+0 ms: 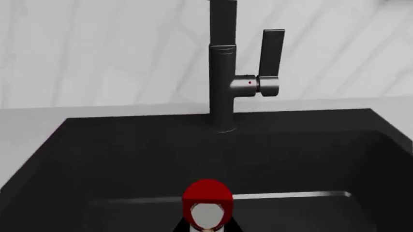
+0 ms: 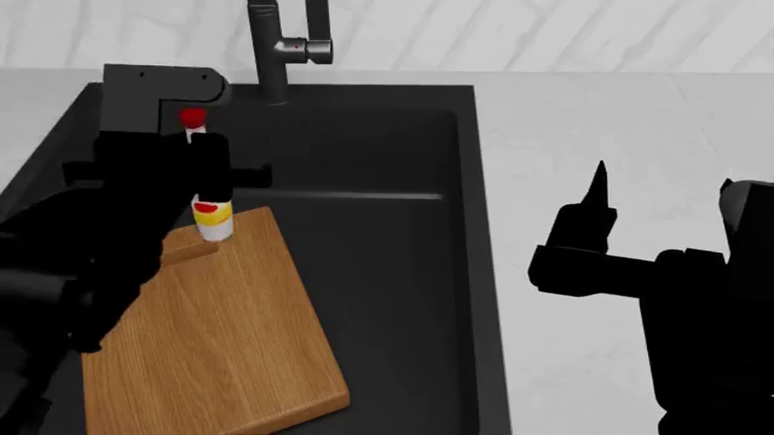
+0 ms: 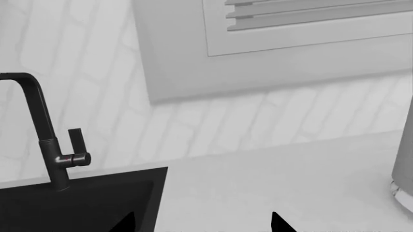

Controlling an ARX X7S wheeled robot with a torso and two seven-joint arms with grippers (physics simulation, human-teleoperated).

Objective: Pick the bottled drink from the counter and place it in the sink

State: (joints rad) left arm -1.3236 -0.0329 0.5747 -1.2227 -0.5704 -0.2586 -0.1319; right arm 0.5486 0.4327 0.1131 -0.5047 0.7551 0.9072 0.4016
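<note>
The bottled drink [image 2: 208,195], whitish with a red cap and a yellow-and-red label, stands upright in my left gripper [image 2: 194,177], which is shut on its body. It hangs over the left part of the black sink [image 2: 400,181], just above the far end of a wooden cutting board. In the left wrist view the red cap [image 1: 206,193] pokes up between the jaws, facing the sink's back wall [image 1: 129,154]. My right gripper [image 2: 595,204] is open and empty over the white counter [image 2: 604,118], to the right of the sink.
A light wooden cutting board [image 2: 206,317] lies slanted in the left half of the basin. The dark faucet [image 2: 268,54] rises behind the sink. A grey cylinder [image 3: 403,159] stands on the counter at the edge of the right wrist view.
</note>
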